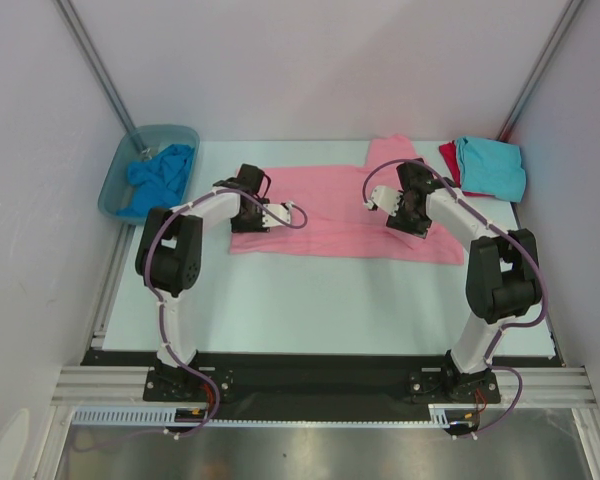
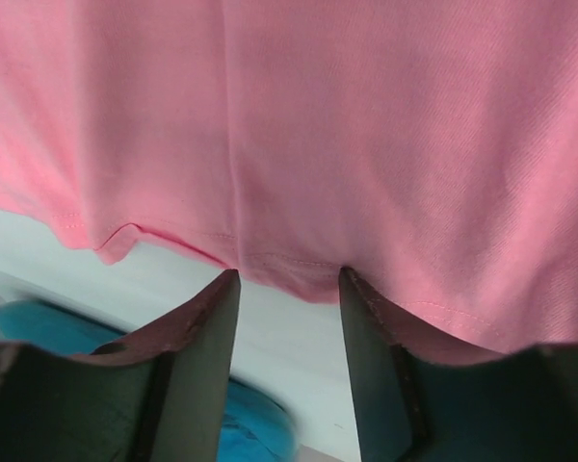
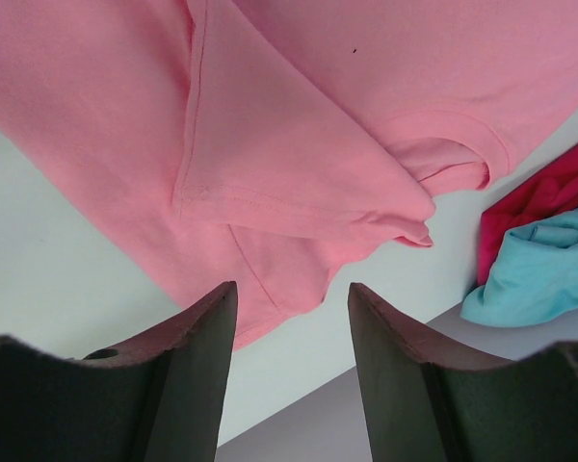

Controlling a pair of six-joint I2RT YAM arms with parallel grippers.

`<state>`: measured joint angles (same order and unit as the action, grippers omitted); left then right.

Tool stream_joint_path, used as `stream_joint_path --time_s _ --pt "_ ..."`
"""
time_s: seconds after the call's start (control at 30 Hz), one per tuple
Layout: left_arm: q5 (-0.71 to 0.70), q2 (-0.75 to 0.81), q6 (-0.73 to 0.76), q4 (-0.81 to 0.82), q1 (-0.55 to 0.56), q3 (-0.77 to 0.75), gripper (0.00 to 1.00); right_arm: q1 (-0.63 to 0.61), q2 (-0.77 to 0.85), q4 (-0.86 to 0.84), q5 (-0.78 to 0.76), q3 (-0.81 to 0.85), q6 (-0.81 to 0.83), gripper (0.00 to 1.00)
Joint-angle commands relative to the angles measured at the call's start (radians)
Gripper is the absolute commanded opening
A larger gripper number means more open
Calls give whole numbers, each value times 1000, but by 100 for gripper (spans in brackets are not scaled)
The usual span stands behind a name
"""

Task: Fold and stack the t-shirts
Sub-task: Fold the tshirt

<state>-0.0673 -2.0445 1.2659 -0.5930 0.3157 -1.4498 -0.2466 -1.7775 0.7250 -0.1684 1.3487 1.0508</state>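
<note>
top view: a large light pink cloth t-shirt (image 1: pixel 330 215) lies spread flat across the far half of the pale worktop (image 1: pixel 310 300), with one sleeve pointing toward the far edge. at the far right corner a folded turquoise cloth tee (image 1: pixel 492 168) lies on top of a red cloth tee (image 1: pixel 448 158). at the far left corner a translucent grey-blue plastic tub (image 1: pixel 115 185) holds a bunched brighter blue cloth tee (image 1: pixel 162 175). the left gripper (image 1: pixel 295 213) is over the pink shirt's left part, and the right gripper (image 1: pixel 372 197) is over its right part.

left wrist view: the left gripper (image 2: pixel 289 284) has its jaws apart, with nothing clamped. the pink shirt's (image 2: pixel 366 125) stitched hem runs just past the fingertips, with bare worktop (image 2: pixel 173 279) beneath it.

right wrist view: the right gripper (image 3: pixel 292 289) stands spread and holds nothing. beyond it the pink shirt (image 3: pixel 299 173) shows a folded-over sleeve and a ribbed collar. the red tee (image 3: pixel 530 202) and the turquoise tee (image 3: pixel 549 269) are at the right, apart from the pink one.
</note>
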Motion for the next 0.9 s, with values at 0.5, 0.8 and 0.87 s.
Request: stream_joint_path --time_s 0.5,0.8,0.87 --pt "20 10 -11 -45 -9 -138 0 -8 0 -7 -19 17 -2 55" --pt "-22 0 26 -50 -10 -147 0 -14 -10 -18 -16 24 -11 55" --pt "-31 -8 36 -48 -10 -139 0 -14 -8 -18 -17 23 -9 55"
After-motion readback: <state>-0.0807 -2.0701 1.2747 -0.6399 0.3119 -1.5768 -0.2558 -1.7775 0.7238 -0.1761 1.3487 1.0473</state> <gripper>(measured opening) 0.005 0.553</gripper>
